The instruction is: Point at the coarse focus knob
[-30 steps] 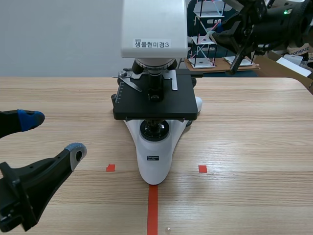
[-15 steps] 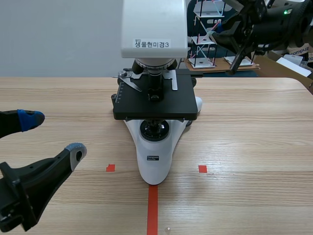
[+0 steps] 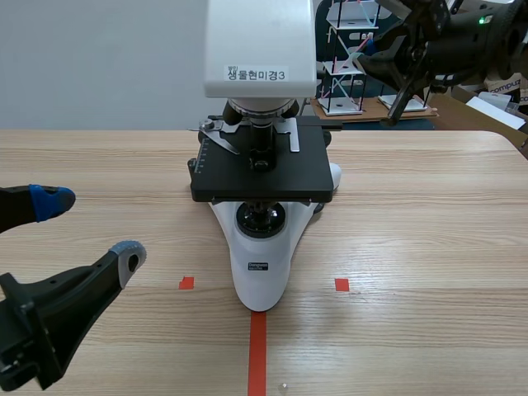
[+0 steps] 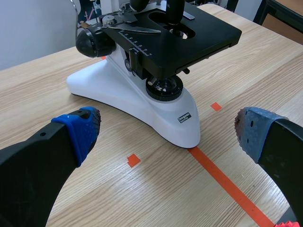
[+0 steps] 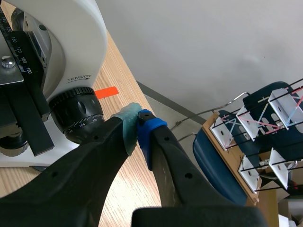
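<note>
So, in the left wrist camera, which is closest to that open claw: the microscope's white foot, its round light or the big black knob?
1. White foot: its tip lies ahead of the left gripper's fingers.
2. Round light: just ahead, set in the foot.
3. Black knob: farthest, at the back end.
</note>
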